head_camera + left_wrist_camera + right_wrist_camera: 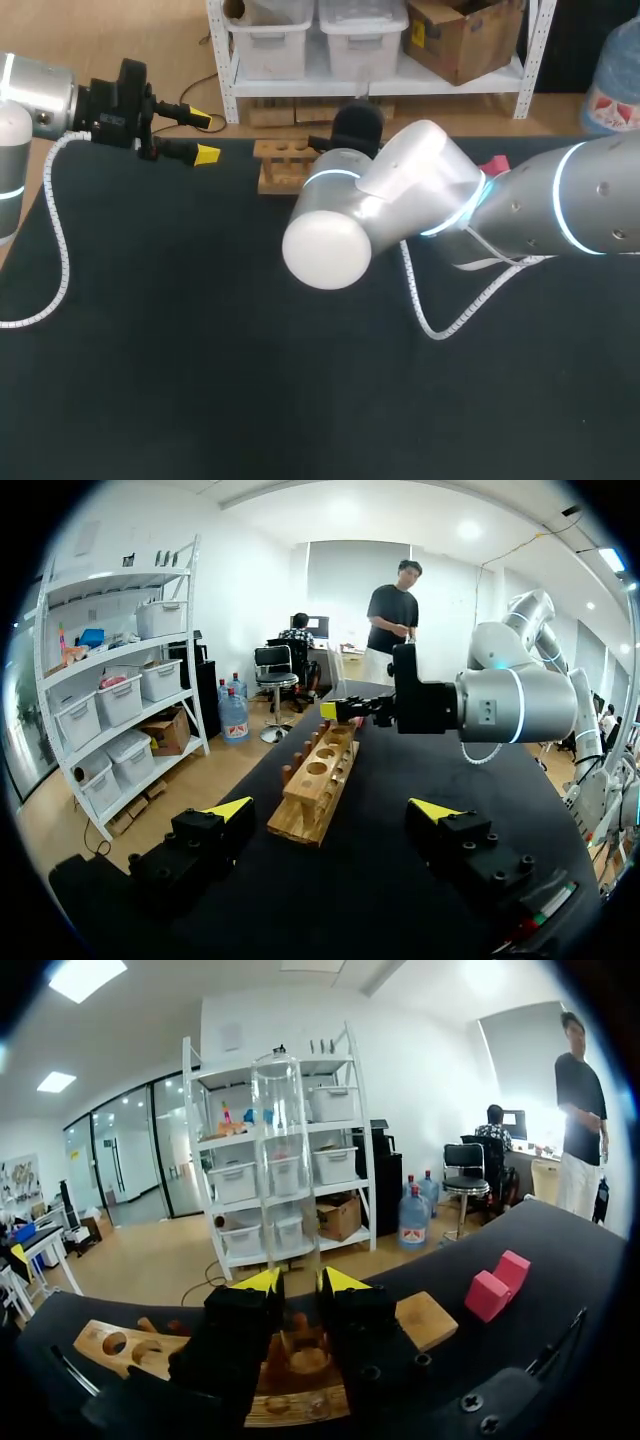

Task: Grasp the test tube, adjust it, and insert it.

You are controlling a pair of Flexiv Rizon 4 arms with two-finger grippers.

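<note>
Clamping clear glass test tube (278, 1160) in right gripper (300, 1280) over holed wooden rack (120, 1345).
Risks snagging rim if tilted; left gripper (203, 137) wide, upper left.

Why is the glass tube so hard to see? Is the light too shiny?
Right wrist view: the test tube, held in the right gripper, is see-through, the room shows through it, with pale glints near its rim. Head view: the right arm covers its lower part, and light glares on the arm's white cap. Left wrist view: too small to tell.
</note>
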